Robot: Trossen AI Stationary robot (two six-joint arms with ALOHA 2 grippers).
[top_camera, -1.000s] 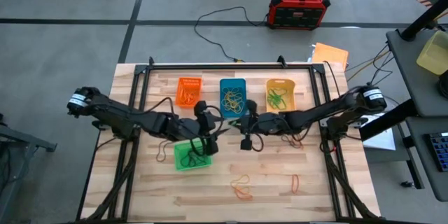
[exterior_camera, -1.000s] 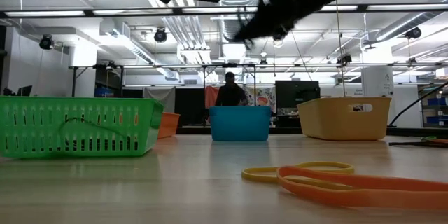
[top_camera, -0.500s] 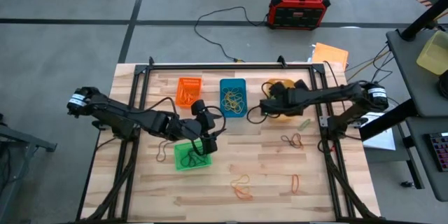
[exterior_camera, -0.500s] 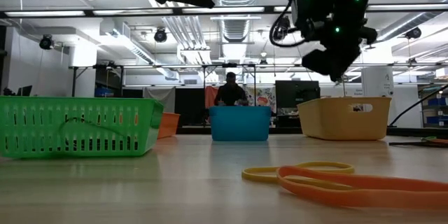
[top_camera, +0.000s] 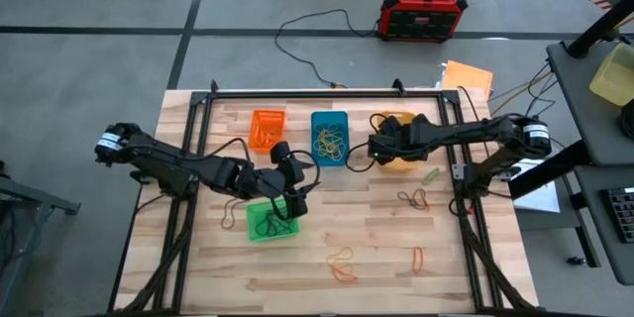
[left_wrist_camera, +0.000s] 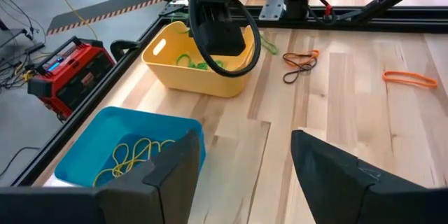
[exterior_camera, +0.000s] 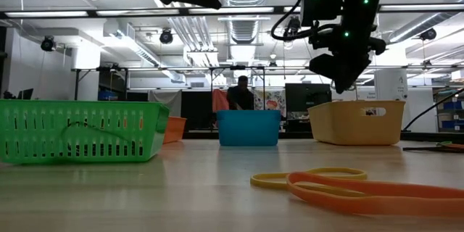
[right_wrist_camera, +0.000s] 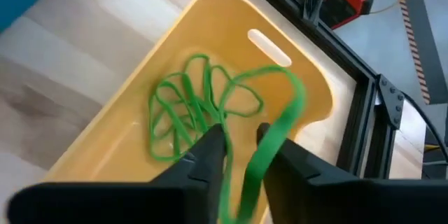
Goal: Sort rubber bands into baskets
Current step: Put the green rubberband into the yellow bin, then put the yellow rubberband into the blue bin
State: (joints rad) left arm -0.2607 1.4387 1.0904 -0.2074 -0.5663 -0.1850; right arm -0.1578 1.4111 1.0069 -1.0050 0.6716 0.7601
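Observation:
Four baskets stand on the table: orange, blue, yellow-orange and green. My right gripper hangs above the yellow-orange basket, just opening to let go of a green rubber band; more green bands lie in that basket. My left gripper is open and empty above the green basket's far edge. Yellow bands lie in the blue basket. Loose bands lie on the table near its right edge and its near edge. The green rubber band hangs loose between my right gripper's two parted fingers, which slant down from above over the yellow-orange basket. The band's free loop reaches out beyond the fingertips above the basket floor. Whether it touches the bands below, I cannot tell.
A red-and-black box with black cables stands on the floor beyond the table. A black frame runs along the table's far edge and sides. An orange band lies near the near right corner. A person stands far behind the table.
My right gripper has gone from the table's middle toward the far right and now hangs above the yellow-orange basket. In the last half second it has hardly moved.

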